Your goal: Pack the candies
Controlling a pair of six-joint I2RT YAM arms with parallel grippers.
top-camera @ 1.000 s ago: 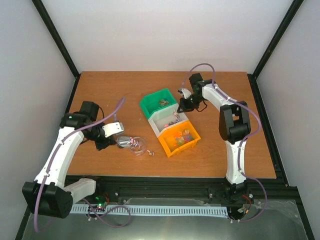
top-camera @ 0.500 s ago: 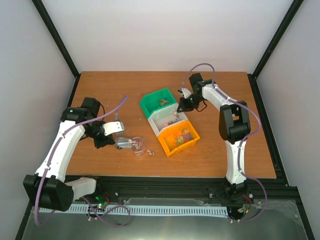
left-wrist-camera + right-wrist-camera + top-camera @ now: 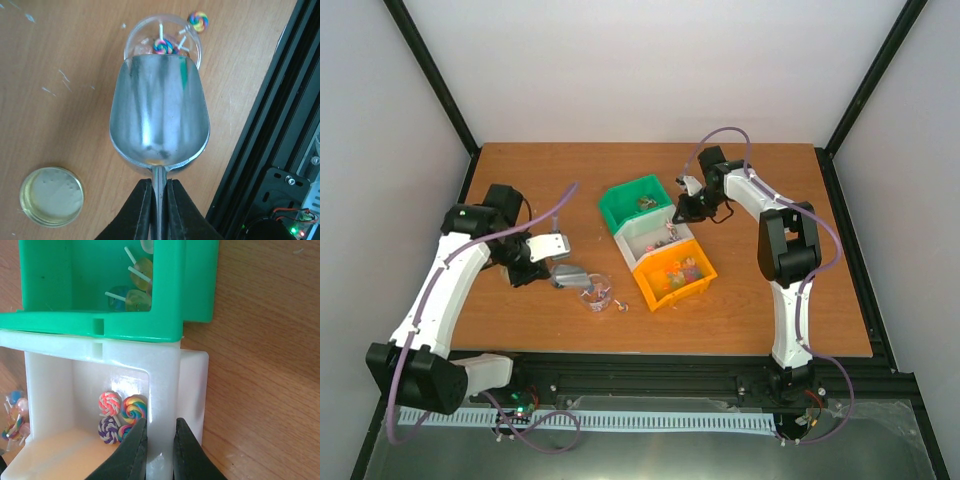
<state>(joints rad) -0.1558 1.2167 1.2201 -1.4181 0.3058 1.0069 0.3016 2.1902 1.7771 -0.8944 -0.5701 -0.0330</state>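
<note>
Left pincer (image 3: 159, 189) clenches the scoop (image 3: 159, 115), mouth over the jar (image 3: 134, 39), apparently for tipping candies (image 3: 162, 46). Right pincer (image 3: 160, 432) clamps the white bin (image 3: 100, 351) wall, likely steadying it.

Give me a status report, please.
Left gripper shut on metal scoop, at mouth of clear jar. Right gripper pinching white bin wall. Lollipops in jar; nothing blocking.

We observe white link shells and black joint housings on the left arm (image 3: 440, 295) and right arm (image 3: 788, 320). Behind the left claw (image 3: 159, 182) and right claw (image 3: 161, 424), lilac cables (image 3: 720, 133) loop. The fingers (image 3: 137, 210) are matte black.
</note>
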